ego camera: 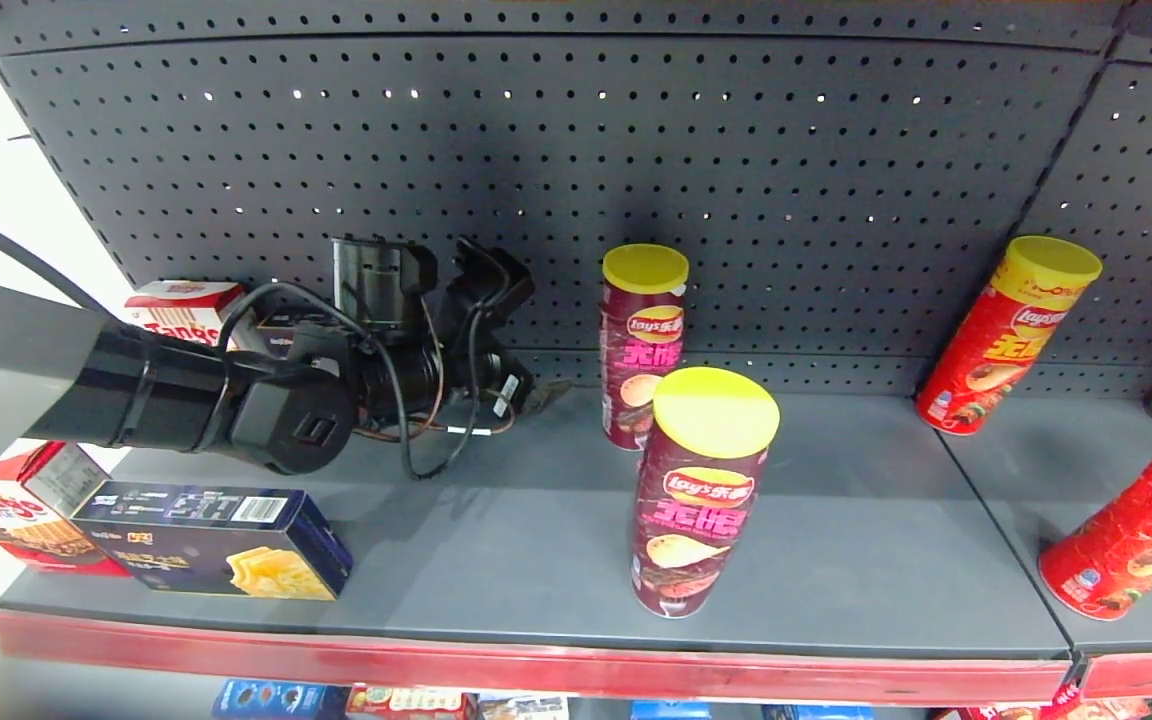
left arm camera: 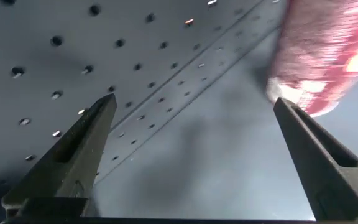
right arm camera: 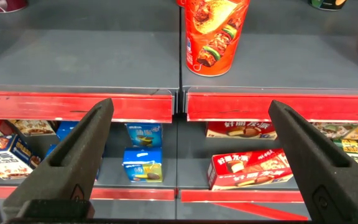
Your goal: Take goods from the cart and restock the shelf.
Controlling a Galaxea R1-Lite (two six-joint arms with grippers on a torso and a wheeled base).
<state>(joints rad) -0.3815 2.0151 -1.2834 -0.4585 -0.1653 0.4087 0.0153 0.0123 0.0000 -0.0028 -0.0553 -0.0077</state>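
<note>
**Canister Handling at the Shelf**

The front maroon cardboard canister with yellow plastic lid (ego camera: 701, 490) stands upright on the grey metal shelf (ego camera: 496, 540). The rear maroon canister (ego camera: 642, 345) stands just beside the left gripper (ego camera: 433, 280), whose jaws are wide and empty. The canisters are probably light, smooth and crushable, so grasp mid-body. The right gripper (right arm camera: 190, 106), also wide and empty, faces a red canister (right arm camera: 213, 34). A dark blue carton (ego camera: 216, 540) lies well clear.

Your head camera looks down on the shelf (ego camera: 496, 540) from close. The left wrist camera hugs the pegboard (left arm camera: 135, 74), sharing a maroon can (left arm camera: 322, 56); the right faces the shelf's front from farther back.
</note>
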